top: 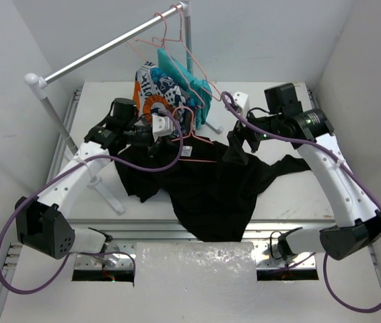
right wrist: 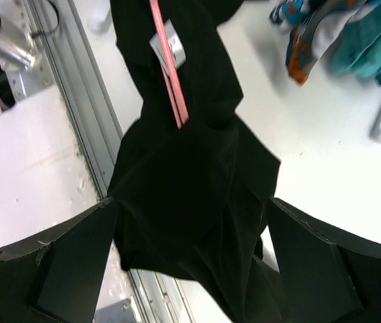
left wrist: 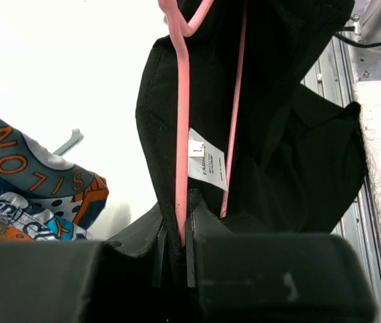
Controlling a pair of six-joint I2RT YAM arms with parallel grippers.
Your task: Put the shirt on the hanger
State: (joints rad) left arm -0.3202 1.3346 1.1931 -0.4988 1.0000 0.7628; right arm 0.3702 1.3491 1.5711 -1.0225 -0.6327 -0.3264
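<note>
Top external: finds the shirt (top: 211, 195) sprawled across the table (top: 285, 198), far edge raised at the hanger (top: 197, 160), between left gripper (top: 170, 128) and right gripper (top: 239, 145). Left wrist: shows left gripper (left wrist: 176, 239) pinched tight on the hanger's (left wrist: 182, 134) pink wire, wire running up inside the shirt (left wrist: 298, 155) beside a white label (left wrist: 207, 165). Right wrist: shows right gripper's fingers (right wrist: 76, 259) spread wide apart, shirt (right wrist: 190, 195) bunched between them, hanger (right wrist: 169, 67) wire entering the cloth above.

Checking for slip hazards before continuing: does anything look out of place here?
Yes. The shirt lies crumpled rather than flat, and its lower part droops over the near edge of the table, where it could slide off. The hanger, pinched by the left gripper, crosses the collar label.
</note>
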